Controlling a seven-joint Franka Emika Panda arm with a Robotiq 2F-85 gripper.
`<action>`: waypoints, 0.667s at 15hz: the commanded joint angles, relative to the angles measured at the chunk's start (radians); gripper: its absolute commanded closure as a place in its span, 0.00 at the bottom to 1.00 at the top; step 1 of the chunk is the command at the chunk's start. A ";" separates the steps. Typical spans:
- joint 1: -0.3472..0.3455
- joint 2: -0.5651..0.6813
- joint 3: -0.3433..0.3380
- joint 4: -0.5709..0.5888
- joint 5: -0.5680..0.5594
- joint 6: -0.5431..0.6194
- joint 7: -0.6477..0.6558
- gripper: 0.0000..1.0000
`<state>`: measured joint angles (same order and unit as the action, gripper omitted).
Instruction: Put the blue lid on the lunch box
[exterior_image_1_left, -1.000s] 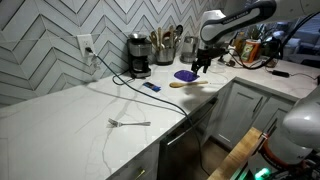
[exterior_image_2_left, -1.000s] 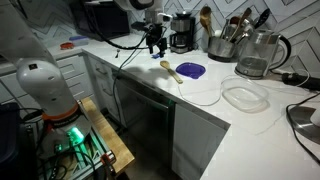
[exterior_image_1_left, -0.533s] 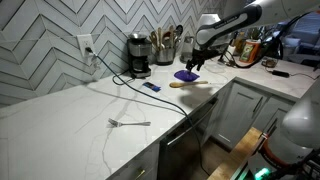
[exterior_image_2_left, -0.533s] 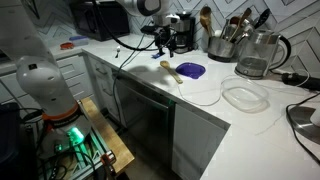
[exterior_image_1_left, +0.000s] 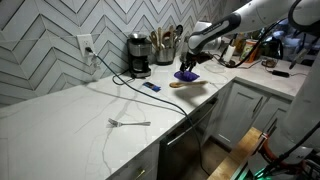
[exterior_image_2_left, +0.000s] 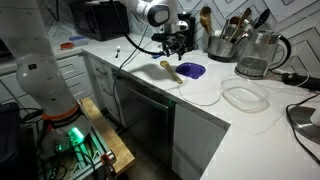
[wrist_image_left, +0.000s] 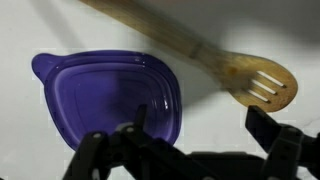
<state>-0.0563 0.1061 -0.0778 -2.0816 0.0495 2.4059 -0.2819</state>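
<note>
A pale wooden slotted spoon (wrist_image_left: 250, 78) lies on the white marble counter (exterior_image_1_left: 60, 120), which also holds a silver metal fork (exterior_image_1_left: 129, 123), a thin bright-blue rectangular object (exterior_image_1_left: 151, 87) and a black coffee maker (exterior_image_1_left: 139, 55).

From my seat the lid (wrist_image_left: 110, 95) looks like smooth, see-through purple plastic. It's pretty glossy, and the raised rim catches a bit of light. The spoon (wrist_image_left: 225, 65) is plain pale wood, matt, no varnish shine that I can see. The counter (exterior_image_1_left: 60, 115) is white and smooth with a soft sheen, kind of a stone look. The fork (exterior_image_1_left: 130, 123) reads as shiny metal. The lunch box (exterior_image_2_left: 245, 96) is clear glossy plastic, and the kettle (exterior_image_2_left: 255, 55) has a glass body. The wall tiles (exterior_image_1_left: 45, 35) are grey and smooth. The gripper (wrist_image_left: 200, 135) looks matt black, but I can't tell if it's plastic or metal.
</note>
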 joint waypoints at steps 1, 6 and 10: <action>-0.023 0.079 0.017 0.059 0.033 0.014 -0.068 0.04; -0.038 0.150 0.028 0.111 0.022 0.028 -0.077 0.30; -0.047 0.188 0.038 0.141 0.017 0.040 -0.077 0.51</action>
<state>-0.0790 0.2588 -0.0606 -1.9662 0.0553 2.4207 -0.3348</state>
